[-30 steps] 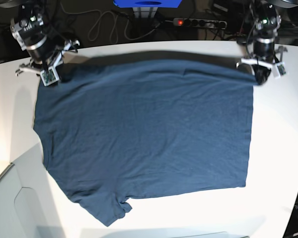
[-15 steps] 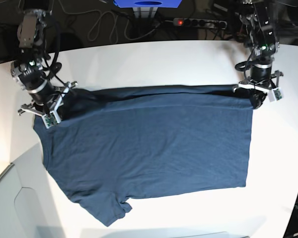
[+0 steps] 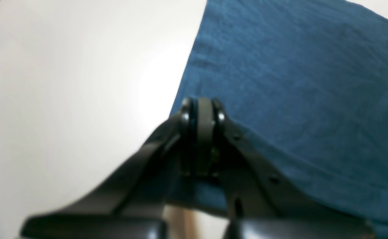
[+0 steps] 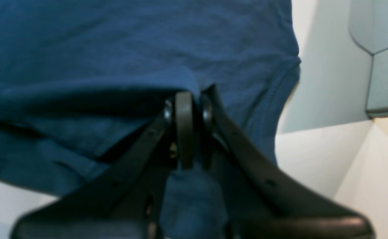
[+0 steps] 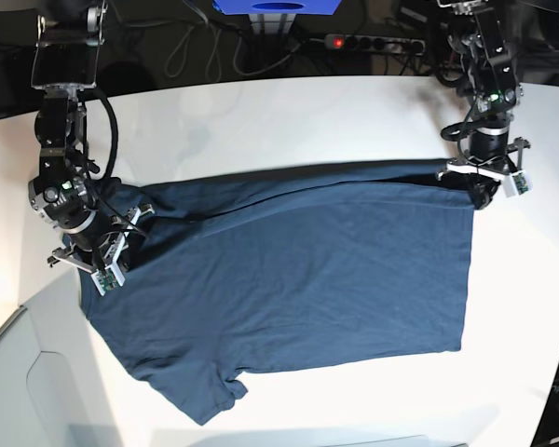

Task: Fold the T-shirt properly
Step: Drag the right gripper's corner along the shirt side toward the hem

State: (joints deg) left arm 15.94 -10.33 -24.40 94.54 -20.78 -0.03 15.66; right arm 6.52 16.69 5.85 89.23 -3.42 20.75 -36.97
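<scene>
Both grippers were found clenched on cloth: the left gripper held the far corner of the T-shirt on the base view's right, and the right gripper held the far edge on that view's left. In the left wrist view the left gripper showed its jaws pressed together with blue fabric pinched below the tips; the right wrist view showed the right gripper likewise closed, a fold of fabric bunched between and under the jaws. The T-shirt lay spread on the white table, one sleeve pointing toward the near edge, its far edge raised off the surface and carried over the body of the garment, so a lengthwise fold appeared to be in hand. The right gripper stood noticeably nearer the camera than the left, leaving the raised edge slanted. In the inspector's judgement, the chief risk was a crooked fold if that offset was not evened out before the edge was laid down. A thin pinch could also slip under tension, and the slack cloth bunched near the right gripper could be trapped as a crease beneath the folded layer.
</scene>
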